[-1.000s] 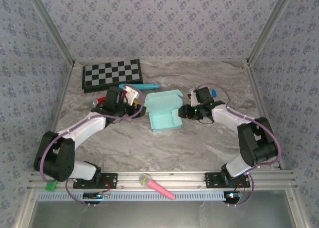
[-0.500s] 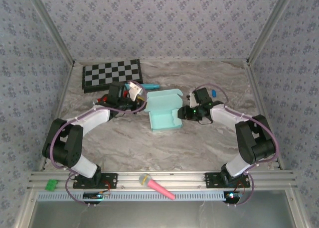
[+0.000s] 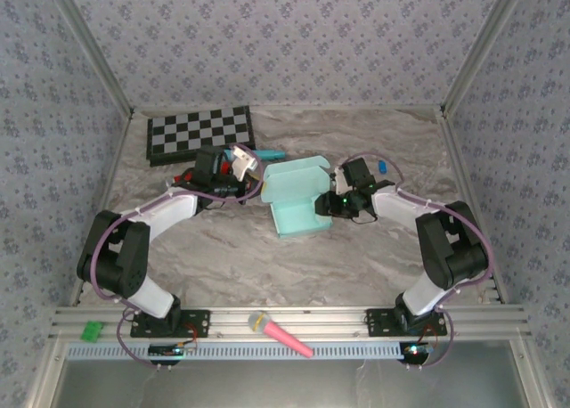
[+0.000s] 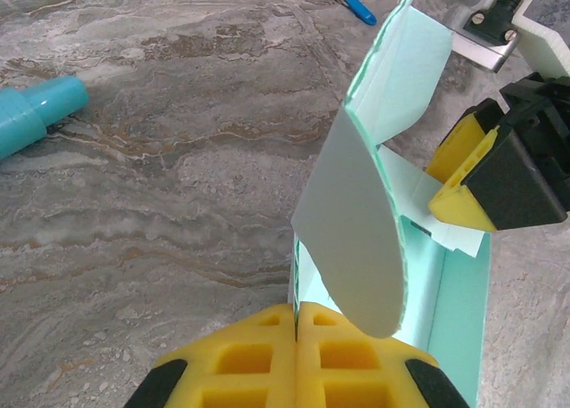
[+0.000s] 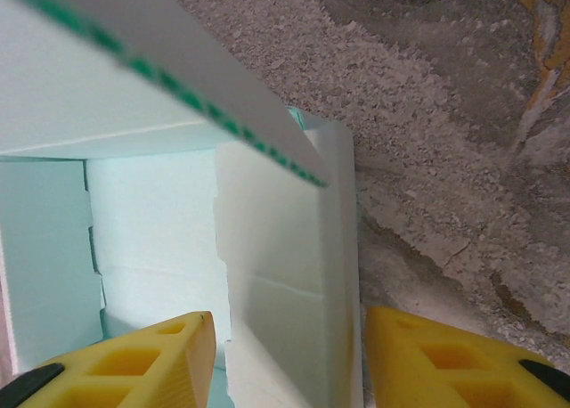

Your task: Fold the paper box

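The grey marbled table [image 3: 356, 257] carries a checkerboard [image 3: 200, 134] at its far left. The paper box [image 3: 303, 216] sits mid-table between the two arms, with its tray part near and its lid standing up at the far side. It is thin, pale aqua card. I judge it very light, springy along its scores, easy to crease or dent, and likely to slide on the smooth top if pushed from one side only. It is best held by a wall or a flap edge close to a fold line, with the opposite side braced, and never by the middle of a panel.

The left gripper [image 4: 295, 323] has its yellow pads pressed together at the box's left side. The raised lid's left edge runs straight down into their seam, so it looks pinched on that edge, with a rounded tuck flap [image 4: 356, 239] curling just above. The right gripper [image 5: 289, 341] stands about half open astride the doubled right wall, one pad inside the tray and one outside. Each pad is just beside the card, and no firm clamp is evident.

A teal marker pen [image 3: 267, 153] lies just beyond the left gripper. A small blue object [image 3: 381, 167] lies to the far right of the box.
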### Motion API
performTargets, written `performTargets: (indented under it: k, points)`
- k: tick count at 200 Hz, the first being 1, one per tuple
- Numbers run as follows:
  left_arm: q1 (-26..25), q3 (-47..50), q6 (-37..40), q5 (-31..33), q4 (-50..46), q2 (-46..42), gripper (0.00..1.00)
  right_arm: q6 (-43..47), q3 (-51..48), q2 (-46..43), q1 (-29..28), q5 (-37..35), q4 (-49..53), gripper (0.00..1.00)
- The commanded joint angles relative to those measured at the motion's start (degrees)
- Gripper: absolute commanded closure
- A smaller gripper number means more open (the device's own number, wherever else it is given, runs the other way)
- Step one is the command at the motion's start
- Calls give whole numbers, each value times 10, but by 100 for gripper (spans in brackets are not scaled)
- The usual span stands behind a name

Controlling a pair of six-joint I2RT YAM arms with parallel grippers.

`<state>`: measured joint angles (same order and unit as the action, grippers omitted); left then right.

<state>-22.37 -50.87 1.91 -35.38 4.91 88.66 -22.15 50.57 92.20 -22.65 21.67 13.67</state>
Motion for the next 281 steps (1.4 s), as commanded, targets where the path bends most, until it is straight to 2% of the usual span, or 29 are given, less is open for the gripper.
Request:
performTargets:
  k: [1,59,153,207,281]
  points:
    - [2,-11,4,-24,9,0,100,13,12,7,-2,-8,12,51]
    - [2,-18,8,-19,-3,2,100,37,17,23,-4,-14,19,54]
    - [10,-25,-4,1,-9,12,100,81,24,38,-23,-74,55,56]
    - [13,-21,-5,4,-9,17,100,72,13,41,-24,-74,40,55]
    - [21,-18,-12,3,-9,19,100,62,14,48,-27,-112,48,58]
